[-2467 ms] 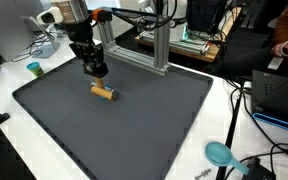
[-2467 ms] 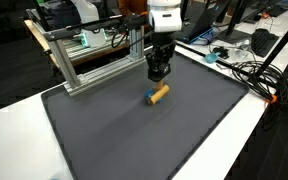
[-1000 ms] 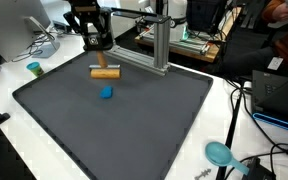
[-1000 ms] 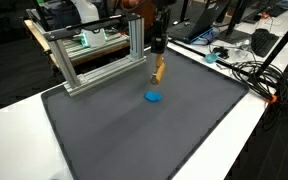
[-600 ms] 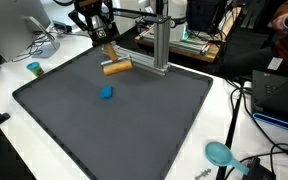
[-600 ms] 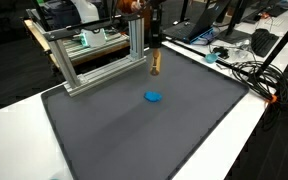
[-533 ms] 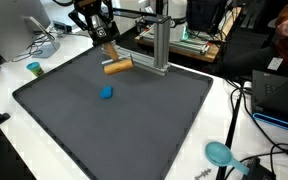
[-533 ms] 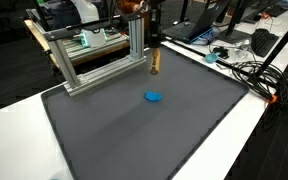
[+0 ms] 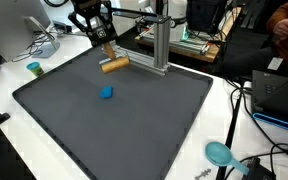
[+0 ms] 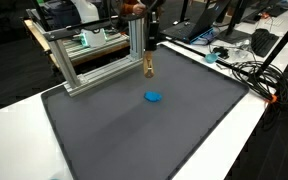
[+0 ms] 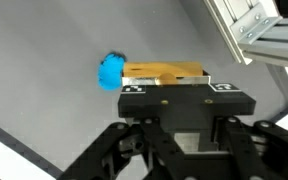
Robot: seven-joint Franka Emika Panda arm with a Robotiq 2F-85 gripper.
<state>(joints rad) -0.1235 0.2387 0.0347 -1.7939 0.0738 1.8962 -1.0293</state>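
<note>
**A:** Item one, far left?

**B:** Small teal cup, standing on the white table, off the mat.

**A:** Next along?

**B:** Gripper, fingers clamped on a wooden roller. The roller hangs roughly level in the air over the far part of the mat, near the metal frame. In the wrist view the roller sits crosswise between the pads.

**A:** Below it?

**B:** One blue piece, lying alone on the mat and well apart from the roller. It is also listed in an exterior view.

**A:** Step in hand?

**B:** By judgement, the carry: roller lifted clear, nothing set down. Any lowering from here calls for a bare patch of mat, with room kept from the frame's upright and the blue piece. The grip should be held until the roller rests flat.

**A:** Surface?

**B:** Dark grey mat, large, rectangular and matt, covering most of the white table.

**A:** Room, right side?

**B:** Workshop or lab. Listed there are a teal scoop at the near corner, cables trailing over the table edge, monitors and dark equipment behind, and a person's arm at the far right.
</note>
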